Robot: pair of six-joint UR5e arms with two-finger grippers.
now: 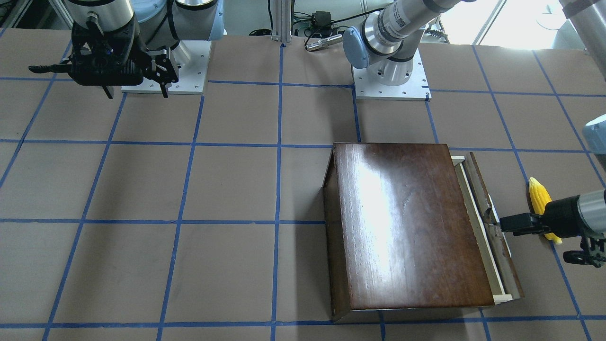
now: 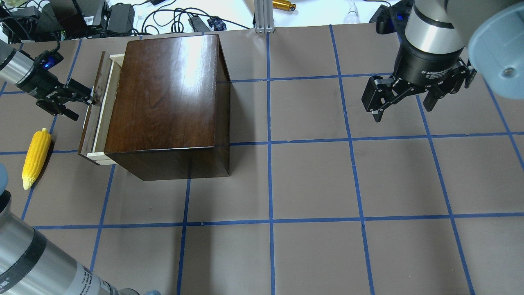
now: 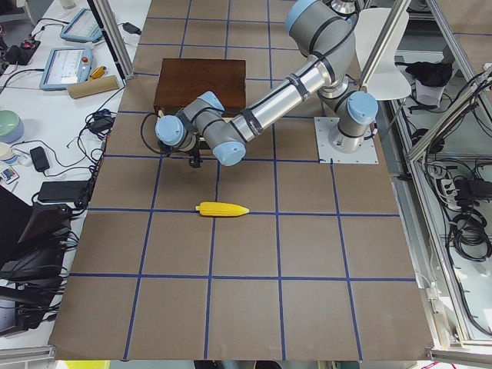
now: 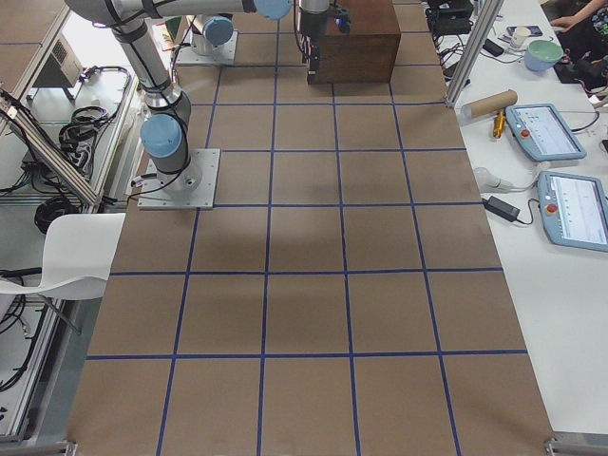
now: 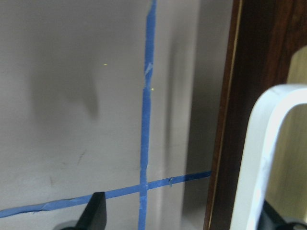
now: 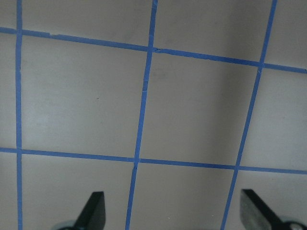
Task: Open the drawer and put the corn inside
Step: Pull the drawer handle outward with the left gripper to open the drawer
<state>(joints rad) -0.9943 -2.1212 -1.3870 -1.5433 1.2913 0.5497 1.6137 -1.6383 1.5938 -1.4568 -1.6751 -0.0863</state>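
At drawer [image 2: 100, 123] front, left end effector [image 2: 84, 110] spread, one finger [image 2: 80, 91] on pull [image 5: 268, 124]; right end effector [image 2: 403, 112] spread, empty.

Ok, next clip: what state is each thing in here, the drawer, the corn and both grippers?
drawer: open by a narrow gap
corn: lying on the table, outside the drawer, ungripped
left gripper: open, one finger at the drawer front
right gripper: open, empty, above the table

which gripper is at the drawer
The left gripper, reaching the drawer at its front panel; the right gripper hangs open above the table, far away.
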